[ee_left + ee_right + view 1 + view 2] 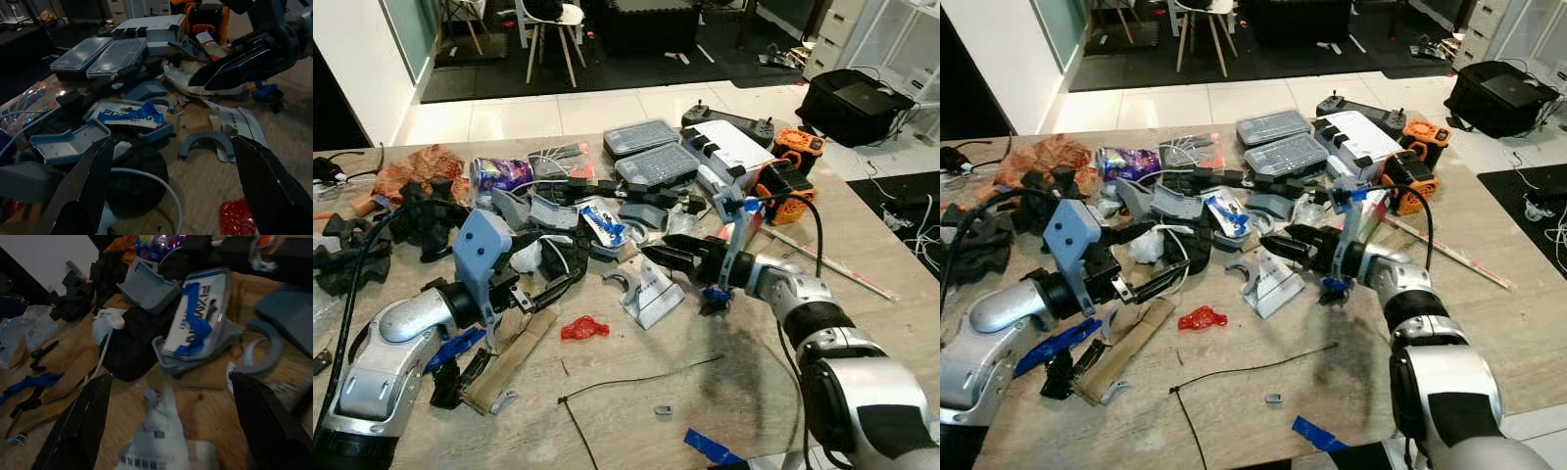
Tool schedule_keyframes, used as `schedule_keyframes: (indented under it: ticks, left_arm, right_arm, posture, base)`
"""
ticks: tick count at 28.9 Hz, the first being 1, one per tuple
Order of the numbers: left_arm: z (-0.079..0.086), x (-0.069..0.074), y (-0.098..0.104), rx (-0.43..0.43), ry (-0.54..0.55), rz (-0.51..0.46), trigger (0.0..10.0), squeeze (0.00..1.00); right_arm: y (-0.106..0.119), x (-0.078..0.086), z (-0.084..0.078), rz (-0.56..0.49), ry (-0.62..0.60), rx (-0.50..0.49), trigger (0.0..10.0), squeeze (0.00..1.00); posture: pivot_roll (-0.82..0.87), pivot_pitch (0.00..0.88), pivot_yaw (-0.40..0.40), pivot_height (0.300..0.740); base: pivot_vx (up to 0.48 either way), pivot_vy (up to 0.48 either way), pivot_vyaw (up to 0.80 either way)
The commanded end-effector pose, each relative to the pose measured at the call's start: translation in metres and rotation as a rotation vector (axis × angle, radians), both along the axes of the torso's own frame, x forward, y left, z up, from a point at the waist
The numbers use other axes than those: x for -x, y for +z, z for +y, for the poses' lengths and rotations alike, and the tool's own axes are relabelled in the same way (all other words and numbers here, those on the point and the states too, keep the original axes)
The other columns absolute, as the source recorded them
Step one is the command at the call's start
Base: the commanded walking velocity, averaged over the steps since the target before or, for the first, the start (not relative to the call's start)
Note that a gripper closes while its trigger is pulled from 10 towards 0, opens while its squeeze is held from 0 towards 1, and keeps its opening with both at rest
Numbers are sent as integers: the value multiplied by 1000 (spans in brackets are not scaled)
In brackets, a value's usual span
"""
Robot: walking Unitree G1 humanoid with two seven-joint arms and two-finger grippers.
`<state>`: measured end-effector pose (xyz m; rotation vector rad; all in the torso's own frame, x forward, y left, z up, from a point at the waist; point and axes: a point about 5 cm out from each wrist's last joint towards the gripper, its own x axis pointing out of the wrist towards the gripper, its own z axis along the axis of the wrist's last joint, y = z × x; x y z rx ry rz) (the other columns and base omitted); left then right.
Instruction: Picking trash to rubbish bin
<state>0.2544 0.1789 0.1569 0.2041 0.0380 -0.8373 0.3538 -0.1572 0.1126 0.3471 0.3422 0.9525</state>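
Trash lies scattered over a wooden table (754, 392). A crumpled white paper slip (646, 289) sits mid-table, with my right gripper (668, 257) hovering just above its far end, open and holding nothing. The right wrist view looks down on that paper slip (156, 440) between the spread fingers. A red wrapper (584, 328) lies nearer the front. My left gripper (553, 291) hangs open and empty to the left of it, over a cardboard strip (509, 362). Behind the paper lies a blue-and-white plastic package (604, 223).
Grey plastic cases (656, 164), a white box (729, 147) and orange tools (783, 181) crowd the back of the table. Black parts (421, 211) and cables pile at the left. A black cable tie (636, 377) and blue tape (710, 447) lie near the front edge.
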Motion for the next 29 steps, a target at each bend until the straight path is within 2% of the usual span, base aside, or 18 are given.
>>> schedule_keyframes:
  ticks: [1,6,10,15,23,26,29]
  left_arm:
    - [3,4,2,-36,-9,6,10000,0]
    - [4,4,3,-44,-6,4,10000,0]
    - [2,5,5,-42,-3,0,10000,0]
    - [0,4,4,-35,0,-2,10000,0]
    - [1,4,7,-29,11,-13,10000,0]
    - [5,5,9,-42,22,-17,10000,0]
    - [7,4,10,-45,27,-21,10000,0]
  right_arm:
    - [-3,0,8,27,16,21,10000,0]
    - [-9,1,15,43,32,63,10000,0]
    - [-15,5,25,54,111,115,10000,0]
    - [-10,4,30,50,148,102,10000,0]
    - [-12,3,42,71,131,103,10000,0]
    - [-12,3,54,120,159,90,10000,0]
    - [-10,4,59,132,180,80,10000,0]
  posture:
    - [105,0,8,740]
    - [112,0,3,740]
    - [115,0,-6,740]
    - [94,0,-18,740]
    - [104,0,-27,740]
    - [115,0,-31,740]
    - [124,0,-35,740]
  base:
    - [0,0,0]
    - [0,0,0]
    - [0,0,0]
    - [0,0,0]
    - [0,0,0]
    - [0,0,0]
    - [0,0,0]
